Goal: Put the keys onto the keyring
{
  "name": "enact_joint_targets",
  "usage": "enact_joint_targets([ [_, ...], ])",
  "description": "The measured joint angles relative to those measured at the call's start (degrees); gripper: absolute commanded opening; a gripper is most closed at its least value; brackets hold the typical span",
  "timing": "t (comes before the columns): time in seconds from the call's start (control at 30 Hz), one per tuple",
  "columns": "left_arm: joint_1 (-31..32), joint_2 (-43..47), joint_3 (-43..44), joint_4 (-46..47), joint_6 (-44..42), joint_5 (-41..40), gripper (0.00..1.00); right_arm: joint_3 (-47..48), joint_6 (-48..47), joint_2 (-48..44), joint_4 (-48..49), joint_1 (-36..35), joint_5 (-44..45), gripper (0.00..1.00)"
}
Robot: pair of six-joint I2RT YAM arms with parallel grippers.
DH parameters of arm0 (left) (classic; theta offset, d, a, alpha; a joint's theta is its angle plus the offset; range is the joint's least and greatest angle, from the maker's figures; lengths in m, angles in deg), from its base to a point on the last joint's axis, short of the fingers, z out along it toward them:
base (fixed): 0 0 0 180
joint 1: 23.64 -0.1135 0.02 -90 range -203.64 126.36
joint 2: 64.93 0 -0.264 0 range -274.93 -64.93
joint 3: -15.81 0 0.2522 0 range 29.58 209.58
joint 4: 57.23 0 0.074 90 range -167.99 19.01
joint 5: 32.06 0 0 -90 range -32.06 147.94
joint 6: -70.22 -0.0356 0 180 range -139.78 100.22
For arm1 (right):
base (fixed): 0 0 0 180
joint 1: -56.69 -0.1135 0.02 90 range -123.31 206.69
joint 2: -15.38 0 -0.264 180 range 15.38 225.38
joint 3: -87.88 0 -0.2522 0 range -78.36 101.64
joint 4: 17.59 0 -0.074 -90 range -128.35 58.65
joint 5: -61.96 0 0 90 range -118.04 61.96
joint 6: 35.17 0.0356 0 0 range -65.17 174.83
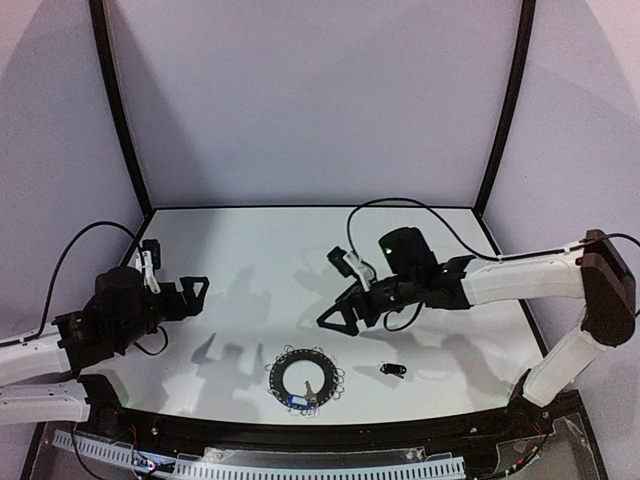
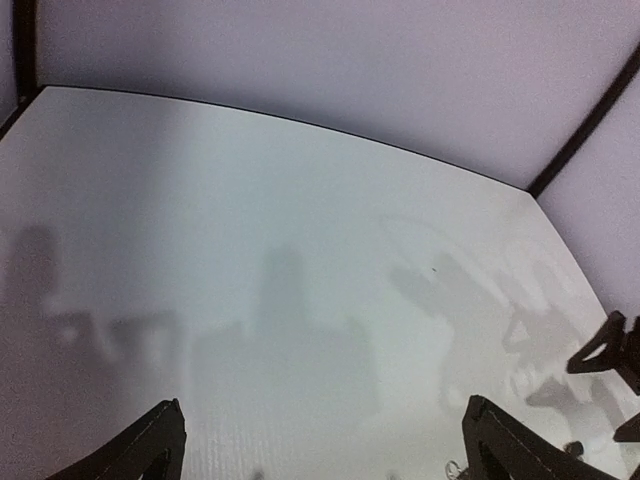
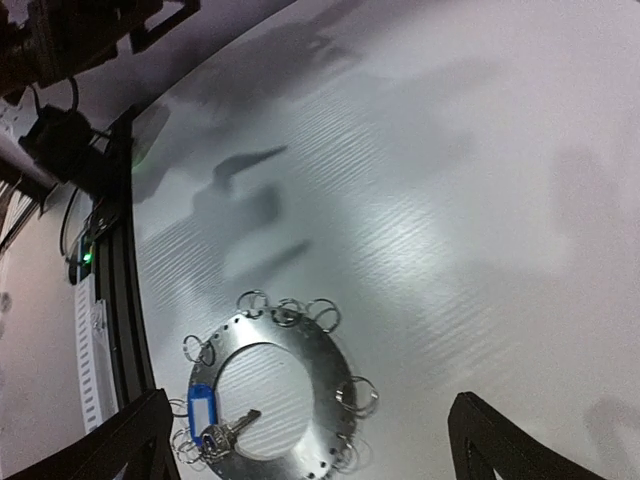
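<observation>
The keyring [image 1: 322,366], a flat shiny silver ring fringed with wire loops, lies on the white table near the front edge. In the right wrist view the keyring [image 3: 335,355] is directly below. The blue-headed key [image 3: 203,410] rests across its rim among the loops, blade pointing into the open centre; I cannot tell if it is threaded on a loop. The black-headed key [image 1: 392,370] lies loose on the table to the ring's right. My right gripper [image 1: 340,312] hovers open above and behind the ring, holding nothing. My left gripper [image 1: 192,292] stands open and holds nothing, well left of the ring.
Black frame posts and pale walls bound the table [image 1: 250,250] at the back and sides. A black rail with cables [image 3: 105,290] runs along the front edge, close to the ring. One wire loop [image 2: 452,465] shows at the bottom of the left wrist view.
</observation>
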Motion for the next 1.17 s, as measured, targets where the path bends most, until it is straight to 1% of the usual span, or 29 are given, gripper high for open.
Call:
enact_joint_targets([
  [0.13,-10.8,0.2,-1.0,-0.7,0.5,3.9,0.99,-6.4,1.7,-8.6,1.0,7.1,6.4,0.98],
  [0.23,-23.2,-0.7,-1.2,0.7,-1.8,8.9,0.99,-11.0,1.0,-15.4,0.5,15.9,12.8,0.98],
  [0.27,-24.9,-0.9,-1.2,1.1,-2.2,10.4,0.99,-11.9,0.6,-16.9,0.4,17.7,14.0,0.98],
  [0.33,-35.8,-5.0,-0.7,4.6,-4.5,23.3,0.99,-16.1,-0.8,-22.0,1.4,24.4,16.8,0.98],
  [0.37,-39.7,-8.2,-0.2,7.1,-5.0,30.6,0.99,-17.9,-1.1,-24.3,1.7,27.2,17.0,0.98],
  [0.4,-42.0,-11.5,0.1,10.3,-5.0,36.4,0.99,-19.4,-1.1,-26.3,1.7,29.6,16.7,0.98],
  [0.43,-43.8,-16.2,0.9,15.2,-3.8,45.3,0.99,-20.6,-0.8,-28.1,1.4,31.9,16.1,0.98],
  [0.5,-44.4,-27.1,3.0,26.8,2.0,61.7,0.99,-21.8,-0.2,-32.0,-0.2,35.3,14.7,0.98],
  [0.53,-44.3,-31.2,3.7,32.3,5.3,67.2,0.99,-21.9,0.0,-33.2,-0.9,35.6,14.0,0.98],
  [0.63,-41.8,-46.4,6.8,55.3,20.2,84.1,0.99,-22.8,0.9,-40.8,-2.1,35.8,9.2,0.98],
  [0.7,-40.0,-50.9,8.3,61.0,25.2,88.8,0.99,-23.9,1.3,-44.8,-2.2,35.8,8.1,0.98],
  [0.73,-38.0,-53.3,9.5,64.2,27.9,91.6,0.99,-24.7,1.7,-47.4,-2.2,35.8,7.7,0.98],
  [0.83,-34.0,-54.9,11.8,68.9,31.7,96.3,0.99,-27.2,2.4,-52.4,-2.4,35.8,7.4,0.98],
  [0.97,-31.5,-53.5,14.7,73.4,33.2,99.9,0.99,-29.3,3.7,-55.6,-3.7,35.8,7.3,0.98],
  [1.17,-29.3,-52.0,15.2,73.8,31.0,101.5,0.99,-30.4,4.9,-57.5,-4.2,35.8,6.9,0.98],
])
